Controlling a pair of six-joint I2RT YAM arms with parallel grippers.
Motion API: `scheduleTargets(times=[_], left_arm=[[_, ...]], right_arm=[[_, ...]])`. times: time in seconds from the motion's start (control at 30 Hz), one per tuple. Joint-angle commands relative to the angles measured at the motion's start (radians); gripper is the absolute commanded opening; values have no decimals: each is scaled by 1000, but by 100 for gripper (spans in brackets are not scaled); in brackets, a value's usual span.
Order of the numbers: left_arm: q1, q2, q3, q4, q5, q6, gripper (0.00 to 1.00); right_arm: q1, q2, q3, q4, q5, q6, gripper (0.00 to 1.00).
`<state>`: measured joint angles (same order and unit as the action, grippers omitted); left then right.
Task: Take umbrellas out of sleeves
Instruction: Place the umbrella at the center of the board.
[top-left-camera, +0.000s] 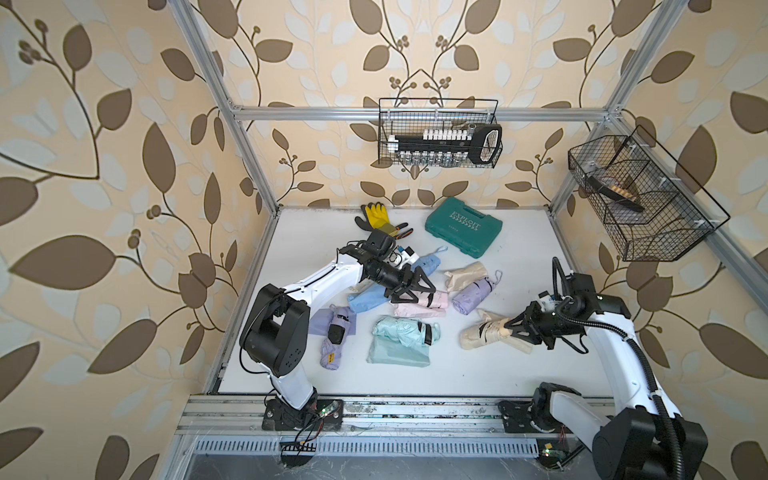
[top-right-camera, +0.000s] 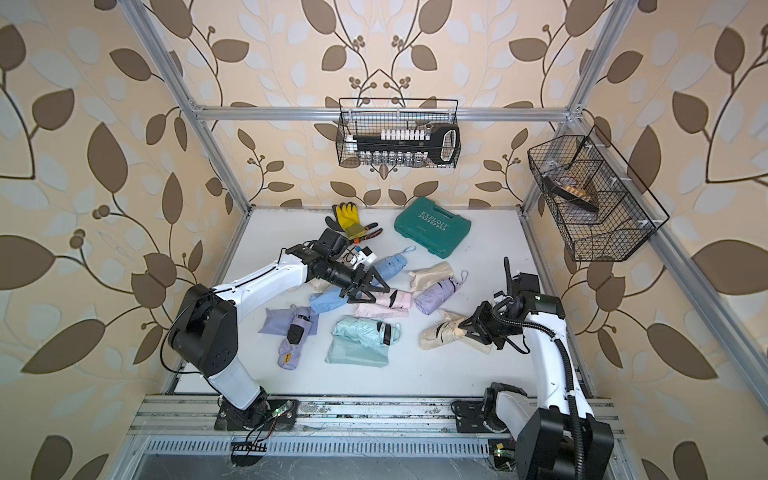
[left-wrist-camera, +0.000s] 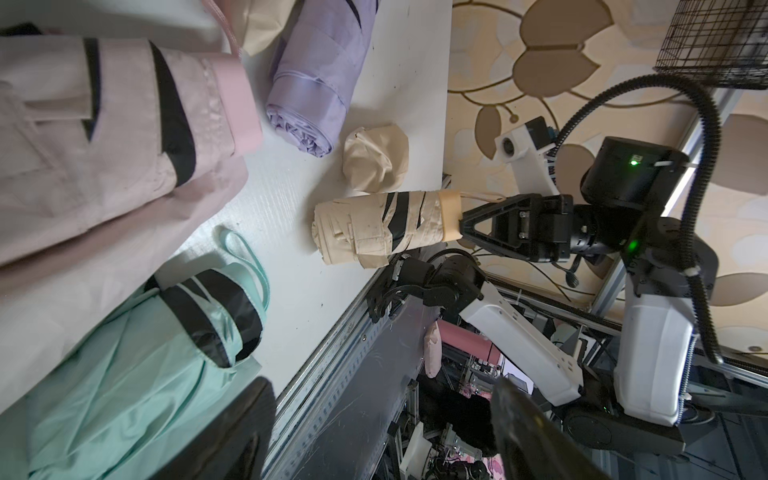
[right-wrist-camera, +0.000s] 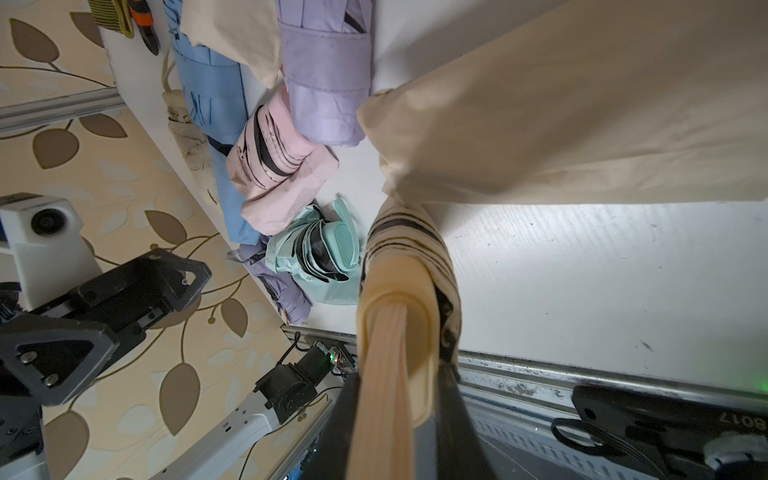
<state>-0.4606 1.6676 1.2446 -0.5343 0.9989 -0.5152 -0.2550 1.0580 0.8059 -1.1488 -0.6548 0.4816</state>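
**Ann:** The right claw (top-left-camera: 510, 326) is pinched shut on the handle end of the beige umbrella (top-left-camera: 482, 333). The left claw (top-left-camera: 415, 291) is wide open and holds nothing. It hangs over the pink umbrella (top-left-camera: 419, 309).

**Ben:** Where is the beige umbrella?

**Ann:** At the front right of the counter (top-left-camera: 478, 374), apart from the other umbrellas. The beige sleeve (left-wrist-camera: 374, 162) is crumpled right next to it and seems to run under it.

**Ben:** Which way does it point?

**Ann:** It is long and about flat, going across the counter from side to side. The handle faces the robot's right side. The crinkly end points to the middle, at the mint umbrella (top-left-camera: 403, 330).

**Ben:** What could go wrong?

**Ann:** I think the claw only has the small handle. So the big end could sag or swing, and the umbrella could slip out. The sleeve might snag on it and get dragged along. Both are close to the counter's edge too, so either could fall off. I cannot tell if the umbrella is touching the counter
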Motion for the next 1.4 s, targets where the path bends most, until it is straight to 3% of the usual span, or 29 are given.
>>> scheduleTargets(times=[0.0,0.3,0.53,0.9,1.37], left_arm=[[60,-77,-25,-22,47,23,83],[182,-146,-88,-19,46,3,83],[236,-189,-153,1,24,-35,83],[258,-208,-183,5,20,-39,84],[274,-219,-189,-4,24,-36,84]], right_arm=[[-18,21,-32,10,3,-38,11],[-34,97,-57,1,168,-45,15],[-50,151,-66,24,195,-22,15],[-85,213,-53,75,212,21,17],[-139,347,2,134,257,-21,18]])
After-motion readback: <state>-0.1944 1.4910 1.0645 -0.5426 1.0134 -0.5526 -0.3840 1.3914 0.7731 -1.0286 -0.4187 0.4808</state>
